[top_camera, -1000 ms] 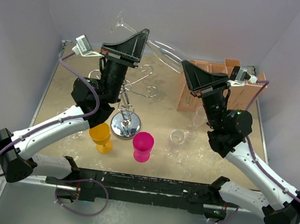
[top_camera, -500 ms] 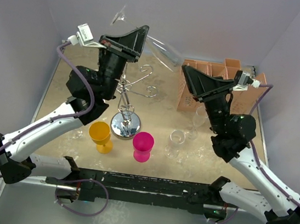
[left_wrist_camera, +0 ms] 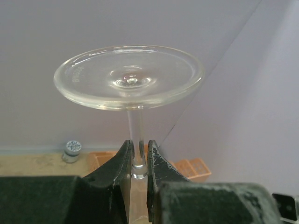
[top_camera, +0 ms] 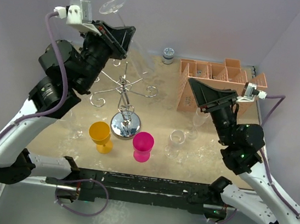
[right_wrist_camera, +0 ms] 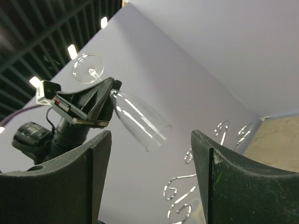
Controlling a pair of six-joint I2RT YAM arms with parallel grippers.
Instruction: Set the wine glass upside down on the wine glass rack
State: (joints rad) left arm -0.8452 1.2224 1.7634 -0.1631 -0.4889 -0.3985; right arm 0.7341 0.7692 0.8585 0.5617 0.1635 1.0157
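The clear wine glass [top_camera: 112, 5] is held in the air over the table's back left, foot up and bowl slanting down to the right. My left gripper [top_camera: 119, 30] is shut on its stem. In the left wrist view the round foot [left_wrist_camera: 128, 77] stands above the gripper [left_wrist_camera: 138, 149], whose fingers pinch the stem. The silver wine glass rack [top_camera: 123, 124] stands below, its scroll arms [top_camera: 121, 83] bare. My right gripper [top_camera: 193, 84] is open, empty, and apart from the glass. Its wrist view shows the glass bowl [right_wrist_camera: 138, 119] and the rack's scrolls [right_wrist_camera: 187, 186] beyond the gripper [right_wrist_camera: 150, 135].
A yellow cup [top_camera: 101, 136] and a pink cup [top_camera: 143, 146] stand in front of the rack's base. Clear glasses [top_camera: 176, 143] stand by the right arm. An orange-pink slotted box [top_camera: 221, 77] sits at the back right, a small grey jar [top_camera: 168, 55] beside it.
My right gripper opened, let go of the glass bowl and drew back to the right. The left arm carried the glass by its stem up and to the left.
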